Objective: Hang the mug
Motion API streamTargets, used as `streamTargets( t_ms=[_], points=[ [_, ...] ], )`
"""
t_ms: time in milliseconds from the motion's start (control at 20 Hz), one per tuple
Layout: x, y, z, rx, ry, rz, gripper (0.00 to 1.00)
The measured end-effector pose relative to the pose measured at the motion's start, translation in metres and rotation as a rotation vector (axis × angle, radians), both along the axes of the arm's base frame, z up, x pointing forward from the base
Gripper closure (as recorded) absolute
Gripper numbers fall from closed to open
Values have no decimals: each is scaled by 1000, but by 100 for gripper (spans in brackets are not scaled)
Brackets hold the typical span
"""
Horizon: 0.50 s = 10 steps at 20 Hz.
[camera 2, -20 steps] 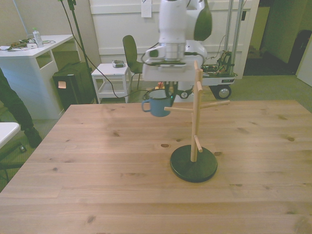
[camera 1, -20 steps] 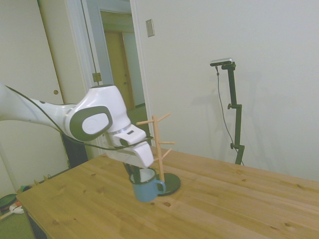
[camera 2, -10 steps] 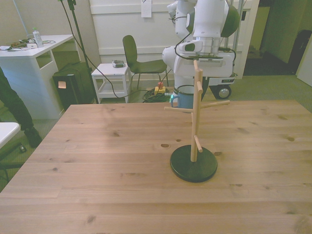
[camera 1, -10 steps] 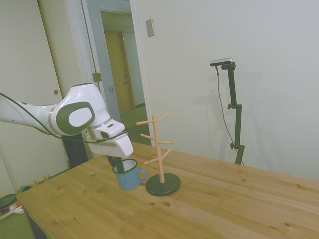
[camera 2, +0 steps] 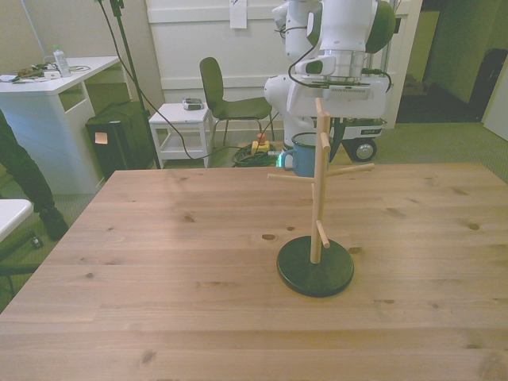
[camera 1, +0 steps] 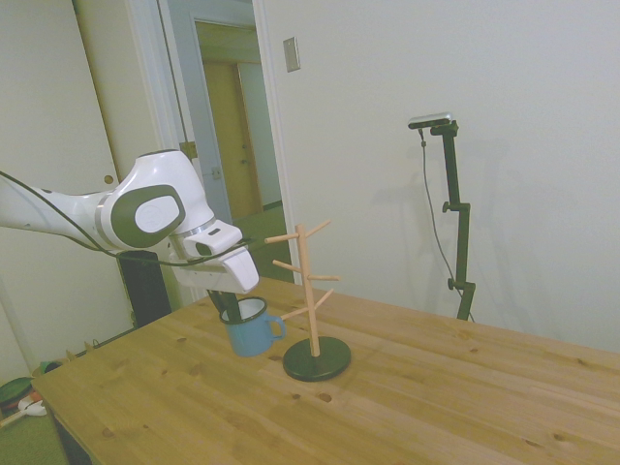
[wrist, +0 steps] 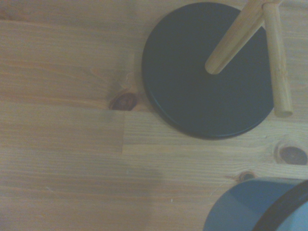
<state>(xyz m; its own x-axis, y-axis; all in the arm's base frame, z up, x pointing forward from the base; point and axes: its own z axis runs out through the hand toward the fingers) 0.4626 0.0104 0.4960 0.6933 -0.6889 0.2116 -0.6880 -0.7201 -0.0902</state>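
Note:
The small blue mug hangs in the air a little above the table, upright, white inside showing. My gripper is shut on its rim, one dark finger reaching inside. The loop handle points toward the wooden mug rack, a short gap away from its pegs. In the front view the mug shows behind the rack's post, level with the middle pegs. The wrist view holds the rack's black round base and a corner of the mug.
The rack's base stands near the table's middle. Beyond the far edge are a chair, a small white side table and a white desk. A person's leg shows at the front view's left edge.
The gripper carried the mug from in front of the rack back toward the side view's left, behind the post in the front view, then rose a little.

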Motion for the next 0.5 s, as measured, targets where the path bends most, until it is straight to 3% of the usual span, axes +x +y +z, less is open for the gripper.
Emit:
streamTargets(
  t_ms=[500],
  points=[
    [25, 2, 1, 11, 3, -4, 100]
  ],
)
